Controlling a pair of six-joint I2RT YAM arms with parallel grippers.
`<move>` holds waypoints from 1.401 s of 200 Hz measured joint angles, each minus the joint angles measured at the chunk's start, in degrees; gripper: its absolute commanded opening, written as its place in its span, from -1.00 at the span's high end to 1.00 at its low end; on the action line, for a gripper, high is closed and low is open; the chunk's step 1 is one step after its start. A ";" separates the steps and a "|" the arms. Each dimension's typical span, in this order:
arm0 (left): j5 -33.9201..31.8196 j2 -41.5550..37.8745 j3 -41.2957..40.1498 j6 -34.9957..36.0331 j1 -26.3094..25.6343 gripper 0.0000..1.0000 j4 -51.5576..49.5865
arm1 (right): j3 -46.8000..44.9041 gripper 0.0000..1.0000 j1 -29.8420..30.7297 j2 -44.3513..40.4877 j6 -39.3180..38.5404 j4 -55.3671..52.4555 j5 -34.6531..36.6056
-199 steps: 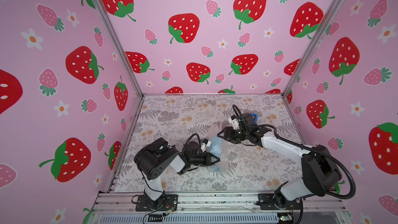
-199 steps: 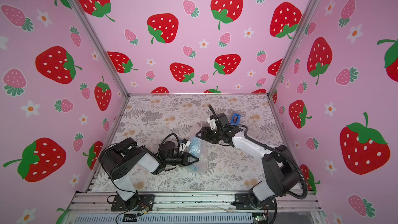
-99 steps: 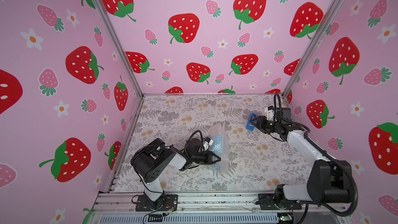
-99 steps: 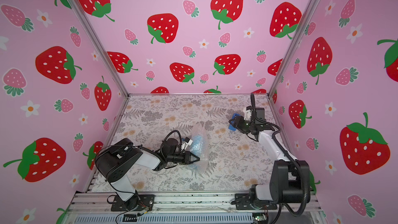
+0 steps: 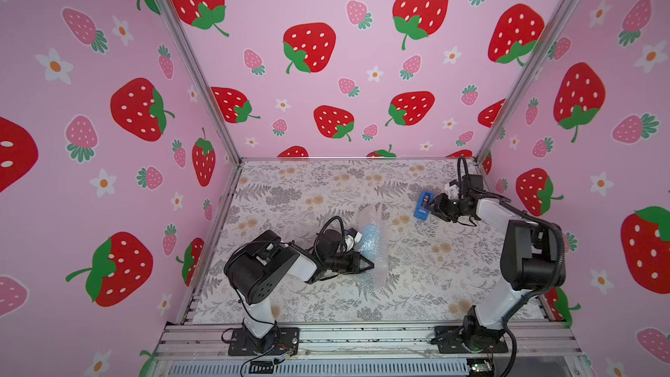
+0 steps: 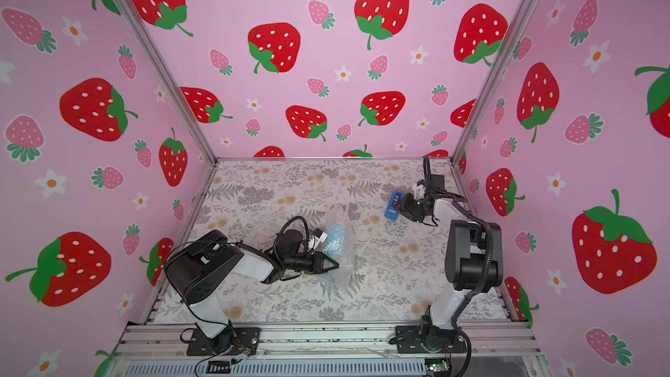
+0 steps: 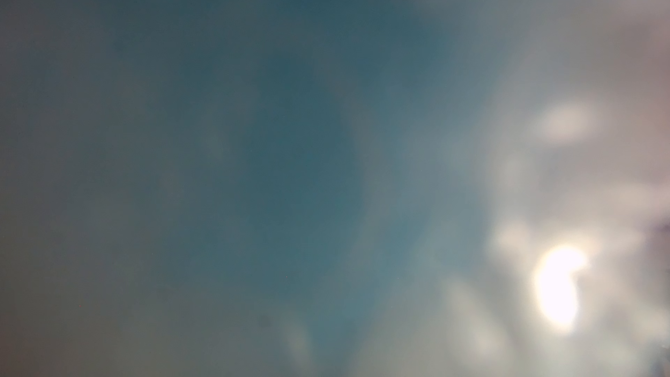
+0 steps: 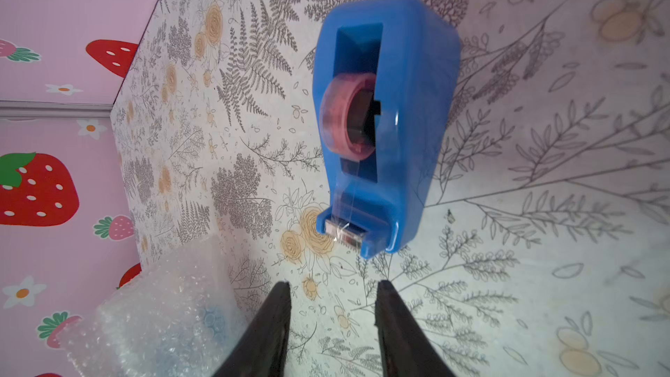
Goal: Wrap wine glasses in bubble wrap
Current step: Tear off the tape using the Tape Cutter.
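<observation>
Lying mid-table (image 5: 290, 194): bubble wrap (image 5: 379, 262), a loose bundle with its long axis running near to far. Item inside: goblet (image 5: 369, 236), a pale blue patch through the film; which end is cup or foot cannot be told. Attending: left gripper (image 5: 370, 266), jaws together, pinching the wrap's left edge; right gripper (image 8: 333, 284), jaws apart, empty, facing the tape dispenser (image 8: 409, 110) at far right.
</observation>
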 measured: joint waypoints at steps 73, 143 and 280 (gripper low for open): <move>1.01 0.72 0.63 -0.02 0.02 0.80 0.13 | 4.63 0.36 0.00 6.62 -0.74 0.13 -0.28; 1.03 0.72 0.63 -0.02 0.04 0.80 0.15 | 7.30 0.48 0.13 10.19 -1.29 -0.28 -2.16; 1.44 1.05 0.63 -0.04 0.04 0.81 0.74 | 7.56 0.87 0.13 11.87 -0.83 0.92 -4.22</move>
